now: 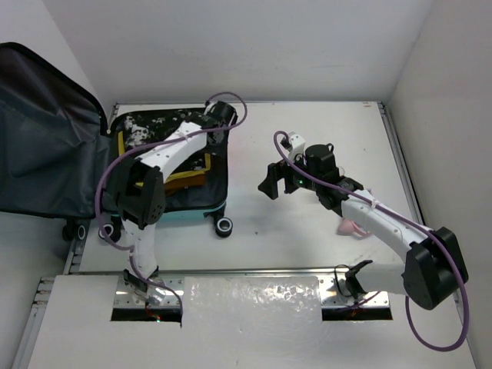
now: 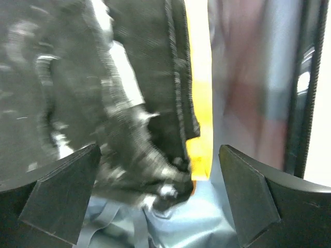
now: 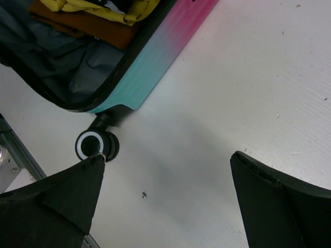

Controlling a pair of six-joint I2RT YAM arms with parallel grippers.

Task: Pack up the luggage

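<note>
The luggage (image 1: 192,209) lies open at the left, its dark grey lined lid (image 1: 46,131) folded back. In its base lie a black-and-white patterned garment (image 1: 154,123) and a yellow item (image 1: 201,163). My left gripper (image 1: 209,123) reaches down over the far right of the base. In the left wrist view it (image 2: 160,201) is open and empty just above the patterned garment (image 2: 134,129), the yellow item (image 2: 199,103) and the grey lining (image 2: 196,222). My right gripper (image 1: 270,183) is open and empty over the table right of the luggage. The right wrist view shows it (image 3: 165,201) near the pink-to-teal shell (image 3: 155,51).
A black wheel (image 3: 95,144) sticks out from the luggage's near right corner (image 1: 224,225). Yellow (image 3: 103,8) and orange (image 3: 88,23) clothes lie inside. A small pink object (image 1: 352,227) lies on the table beside the right arm. White walls close in the back and right.
</note>
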